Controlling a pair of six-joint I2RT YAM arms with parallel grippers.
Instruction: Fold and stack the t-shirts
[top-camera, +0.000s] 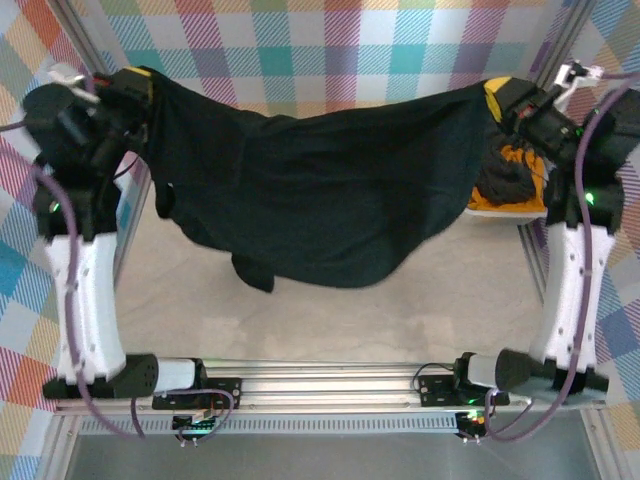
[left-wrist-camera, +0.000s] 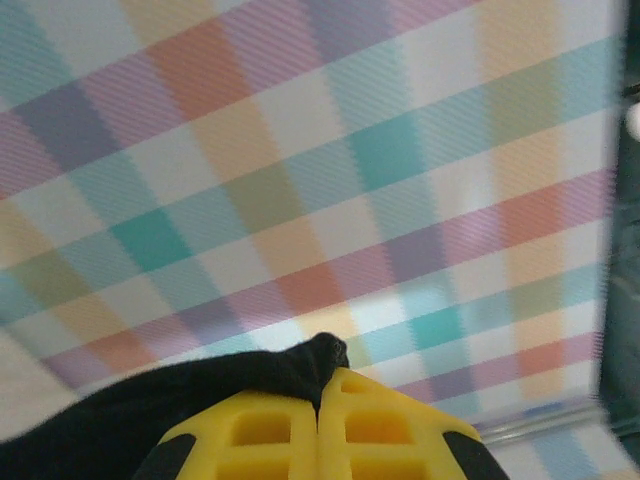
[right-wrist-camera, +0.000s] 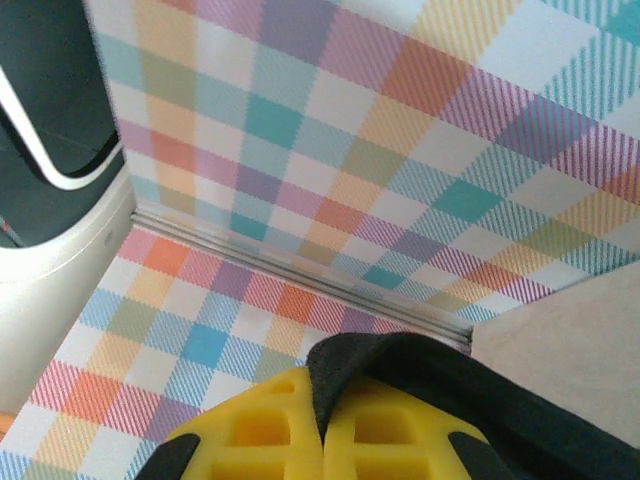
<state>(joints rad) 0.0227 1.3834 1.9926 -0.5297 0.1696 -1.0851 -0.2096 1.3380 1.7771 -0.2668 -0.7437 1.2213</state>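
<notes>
Black t-shirt (top-camera: 330, 190) stretched between left end effector (top-camera: 138, 85) and right end effector (top-camera: 503, 100).
Each end effector is clamped on the shirt's top edge; the cloth sags above the tabletop (top-camera: 400, 320). The wrist views show yellow fingers (left-wrist-camera: 260, 430) closed on black fabric. Bunched orange and dark shirts (top-camera: 510, 180) lie at far right.

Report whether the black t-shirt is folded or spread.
Spread: the black t-shirt hangs stretched between left hand and right hand.
</notes>
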